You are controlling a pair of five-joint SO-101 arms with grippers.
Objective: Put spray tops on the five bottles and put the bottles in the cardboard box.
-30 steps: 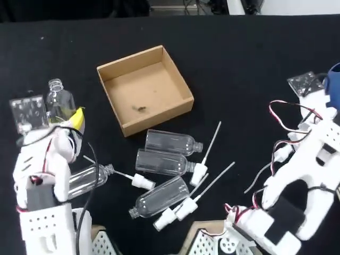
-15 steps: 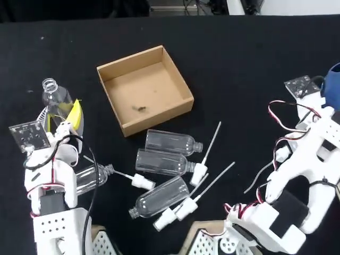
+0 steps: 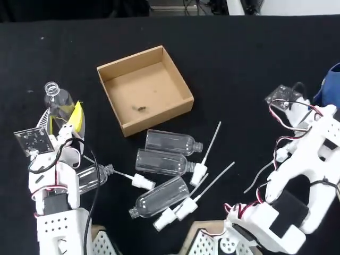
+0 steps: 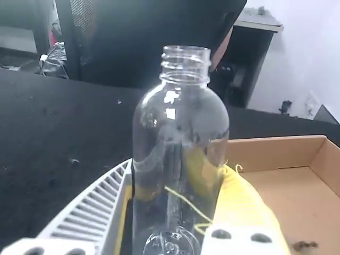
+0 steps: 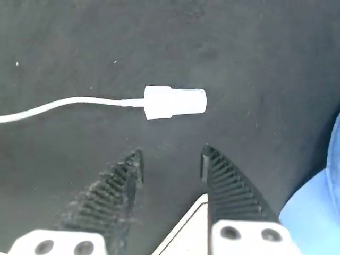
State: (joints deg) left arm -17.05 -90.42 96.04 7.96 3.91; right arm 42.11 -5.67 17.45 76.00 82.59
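Note:
My left gripper is shut on a clear capless bottle, held upright between its white and yellow fingers; the high view shows this bottle left of the cardboard box. Three more bottles lie near the table's middle, and another bottle lies beside the left arm. Several white spray tops with long tubes lie among them. My right gripper is open just above a lone spray top lying on the black table, not touching it.
The box stands open and holds no bottles, only a small dark speck. A blue object sits at the table's right edge, close to the right arm. Black tabletop lies bare behind the box and between box and right arm.
The right arm's wrist has swung left toward the table's middle. The left arm has barely moved, still holding the upright bottle.

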